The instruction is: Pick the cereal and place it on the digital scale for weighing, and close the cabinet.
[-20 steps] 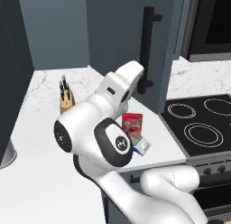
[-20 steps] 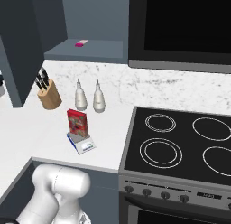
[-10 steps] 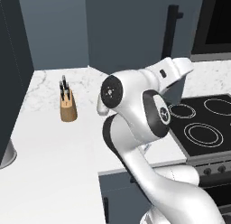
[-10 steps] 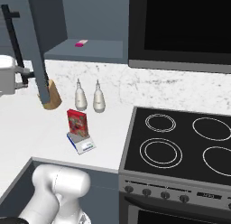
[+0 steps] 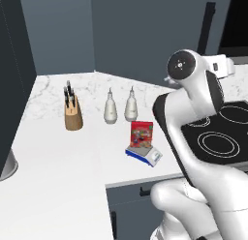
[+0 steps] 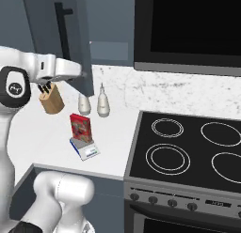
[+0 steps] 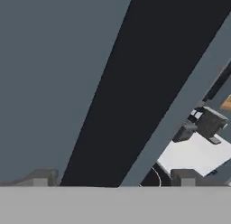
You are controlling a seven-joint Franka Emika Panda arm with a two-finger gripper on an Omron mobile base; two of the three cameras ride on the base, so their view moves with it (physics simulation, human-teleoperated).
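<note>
The cereal (image 5: pixel 142 134) stands upright on the digital scale (image 5: pixel 144 155), a red speckled box on the low blue device w/ grey plate and white front panel. In the right base view the same pair, cereal (image 6: pixel 80 128) on scale (image 6: pixel 85 149), sits near the front counter edge, left of the black stovetop (image 6: pixel 188 150).

Behind it, two white bottles (image 5: pixel 119 107) stand side by side by the back wall; a wooden knife block (image 5: pixel 73 115) is further left, apart from them. All rest on the white marble counter (image 5: pixel 58 157).

My arm is raised high, well above the counter. In the right base view my forearm reaches across from the left to the lower edge of the cabinet (image 6: pixel 63 34) door, which stands swung out (long black bar handle facing the camera). My gripper (image 6: pixel 84 77) end sits right at that door's bottom corner; whether it touches I can't tell. In the left base view my elbow and upper arm bulk block the stovetop's left part, and my wrist points away to the right.

My jaws stand spread wide w/ nothing between them. In the hand view the two dark fingertips (image 7: pixel 41 177) rise far apart at the bottom, and slate-blue panels w/ a wide dark diagonal band lie close ahead; which part of the cabinet that is I can't make out. A patch of white counter and small dark shapes show lower right, too blurred to name.
</note>
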